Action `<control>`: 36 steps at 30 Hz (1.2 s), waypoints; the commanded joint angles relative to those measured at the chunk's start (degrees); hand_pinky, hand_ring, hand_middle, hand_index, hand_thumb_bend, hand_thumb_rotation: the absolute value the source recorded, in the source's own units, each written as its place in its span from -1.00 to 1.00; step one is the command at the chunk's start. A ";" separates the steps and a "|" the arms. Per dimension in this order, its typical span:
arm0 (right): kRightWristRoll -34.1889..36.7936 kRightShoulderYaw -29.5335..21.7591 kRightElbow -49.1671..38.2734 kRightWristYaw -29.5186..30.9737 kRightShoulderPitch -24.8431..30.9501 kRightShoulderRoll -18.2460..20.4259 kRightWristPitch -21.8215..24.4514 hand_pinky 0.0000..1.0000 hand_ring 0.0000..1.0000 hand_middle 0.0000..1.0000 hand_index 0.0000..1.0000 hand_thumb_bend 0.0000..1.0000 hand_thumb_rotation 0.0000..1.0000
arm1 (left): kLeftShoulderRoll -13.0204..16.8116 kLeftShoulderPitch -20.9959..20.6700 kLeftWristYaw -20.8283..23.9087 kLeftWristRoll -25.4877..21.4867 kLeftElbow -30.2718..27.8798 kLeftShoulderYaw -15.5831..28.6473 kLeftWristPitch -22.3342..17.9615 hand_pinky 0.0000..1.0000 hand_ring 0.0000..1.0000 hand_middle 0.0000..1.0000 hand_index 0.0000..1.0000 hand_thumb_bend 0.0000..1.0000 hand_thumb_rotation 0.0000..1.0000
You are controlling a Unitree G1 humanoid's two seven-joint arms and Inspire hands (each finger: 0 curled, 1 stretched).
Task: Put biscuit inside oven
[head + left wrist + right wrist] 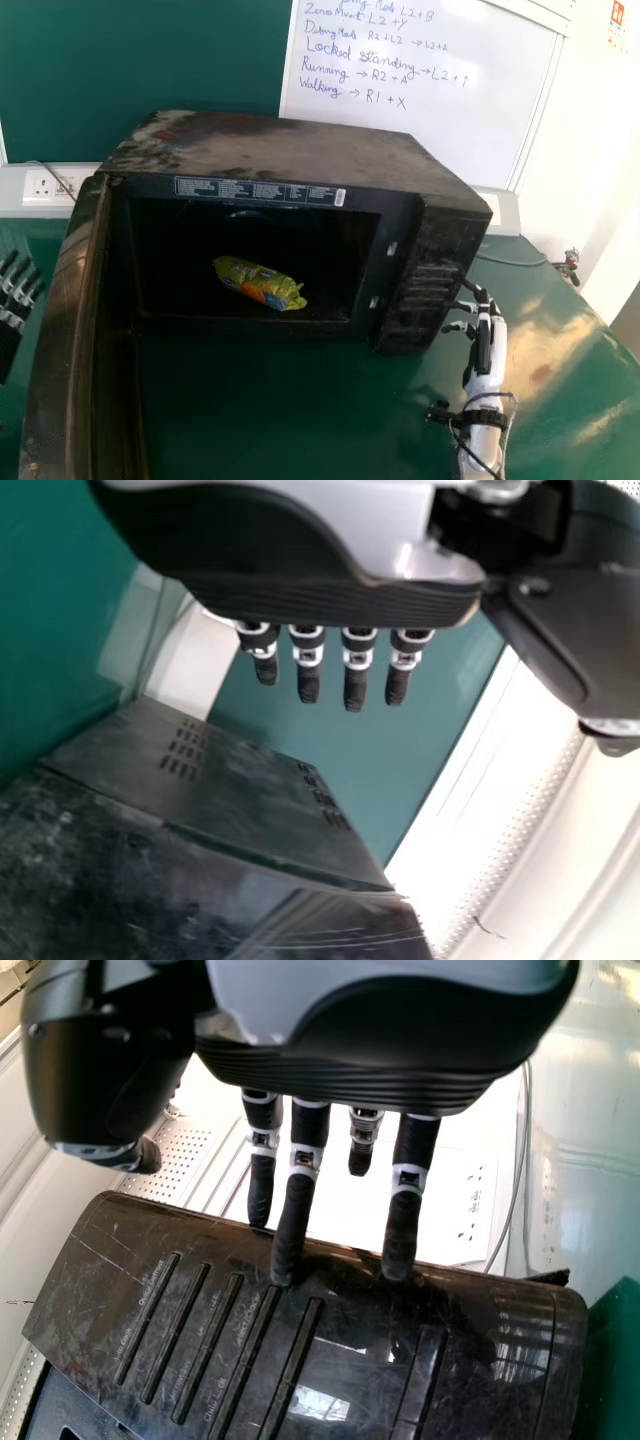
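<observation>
- The left hand is open, its fingers straight and holding nothing; it is at the left edge of the head view, on the outer side of the oven door
- The right hand is open too, fingers stretched out with nothing in their grasp; their tips are at the edge of the button panel, and whether they press on it I cannot tell
- The biscuit packet lies inside the oven, to the right of the left hand past the open door, and to the left of the right hand past the panel
- Its long axis runs slantwise, one end deeper in and toward the left hand, the other nearer the opening and toward the right hand
- The packet looks well inside the opening, so the placing seems done and shutting the door is probably what remains
- That move turns on the door: it stands to the right of the left hand, which is much the nearer one, and would need a push rightward and inward from its outer side
- The right hand, at the far side of the oven, seems well placed to steady it, as a hard push might make the oven slide
</observation>
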 commanded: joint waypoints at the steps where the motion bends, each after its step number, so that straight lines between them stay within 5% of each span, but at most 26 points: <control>1: 0.26 0.24 1.35 1.93 3.31 1.71 1.00 -0.38 -0.25 -0.04 0.51 0.29 0.84 | 1.05 1.00 -1.88 -1.08 0.28 1.24 1.33 -0.71 0.09 0.42 0.80 -1.00 -1.00; 7: 2.21 -0.59 1.51 4.88 3.48 1.05 2.16 -0.40 -0.26 -0.05 0.52 0.27 0.83 | 1.66 3.17 -4.56 -2.20 -1.51 3.25 2.21 -0.67 0.01 0.35 0.78 -1.00 -1.00; 10: 5.53 -2.61 1.64 7.48 2.93 1.85 4.16 -0.42 -0.27 -0.06 0.52 0.36 0.77 | 2.02 4.57 -6.48 -4.37 -2.67 4.31 5.24 -0.96 -0.04 0.29 0.72 -1.00 -1.00; 16: 7.02 -4.65 2.54 9.40 2.20 2.19 5.58 -0.42 -0.28 -0.07 0.53 0.26 0.75 | 2.32 5.31 -17.21 -7.32 -2.77 5.09 5.53 -1.00 -0.50 -0.07 0.54 -1.00 -1.00; 20: 6.61 -5.29 3.11 8.93 1.88 2.29 6.13 -0.42 -0.29 -0.07 0.52 0.29 0.74 | 1.07 5.50 -19.89 -10.19 -4.88 5.05 8.45 -1.00 -0.66 -0.36 0.09 -1.00 -1.00; 26: 6.28 -5.51 3.73 8.98 1.58 2.37 6.06 -0.43 -0.29 -0.07 0.52 0.23 0.73 | 2.67 4.44 -28.62 -12.54 -3.98 3.05 15.48 -1.00 -0.75 -0.44 -0.41 -1.00 -1.00; 29: 5.79 -5.41 4.08 8.65 1.50 2.31 5.79 -0.43 -0.28 -0.07 0.52 0.28 0.74 | 2.51 4.97 -31.00 -10.77 -5.40 2.07 14.64 -1.00 -0.70 -0.45 -0.48 -1.00 -1.00; 33: 5.33 -5.26 4.30 8.16 1.42 2.33 5.63 -0.42 -0.28 -0.07 0.51 0.29 0.76 | 1.24 3.12 -36.33 -9.38 -5.37 0.49 8.32 -1.00 -0.68 -0.44 -0.45 -1.00 -0.97; 36: 5.11 -5.15 4.35 7.74 1.38 2.41 5.61 -0.42 -0.27 -0.07 0.50 0.31 0.77 | 0.82 3.28 -37.57 -9.89 -7.18 -1.19 8.46 -1.00 -0.63 -0.42 -0.47 -1.00 -0.94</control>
